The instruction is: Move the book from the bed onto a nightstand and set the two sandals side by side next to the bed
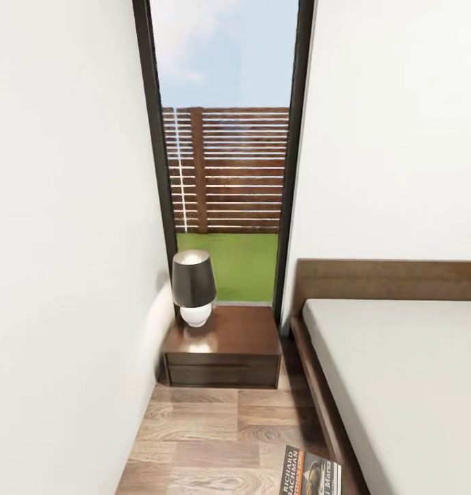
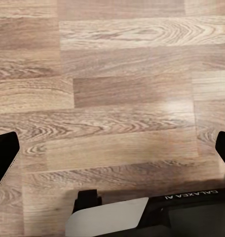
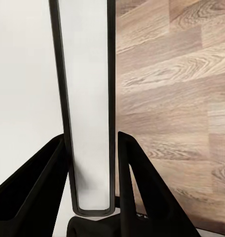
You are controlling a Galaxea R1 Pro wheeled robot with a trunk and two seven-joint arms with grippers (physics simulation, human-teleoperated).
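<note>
Nightstand (image 1: 225, 347): low dark brown wooden box, glossy top catching a pale glare, drawer seams across the front, tucked between the white wall and the bed
Lamp (image 1: 193, 287): standing on the nightstand's left rear corner, dark tapered shade over a round white base
Window (image 1: 225, 151): tall, narrow, dark-framed, right behind the nightstand, looking out on a slatted wooden fence, green grass and blue sky
Bed (image 1: 400, 385): off to the right, smooth pale mattress, dark brown frame and flat headboard
Floor (image 1: 207, 433): grey-brown planks, wavy grain, slight sheen
Book (image 1: 312, 473): thin paperback at the bottom edge of the head view, just beside the bed frame and over the planks, dark cover with white lettering and an orange band
Book (image 3: 88, 74), right wrist view: edge-on, pale slab rimmed in dark
Right gripper (image 3: 92, 138): black wedge-shaped fingers clamped on either side of the book
Left gripper (image 2: 114, 150): black fingertips spread wide, nothing between them, bare planks beneath
</note>
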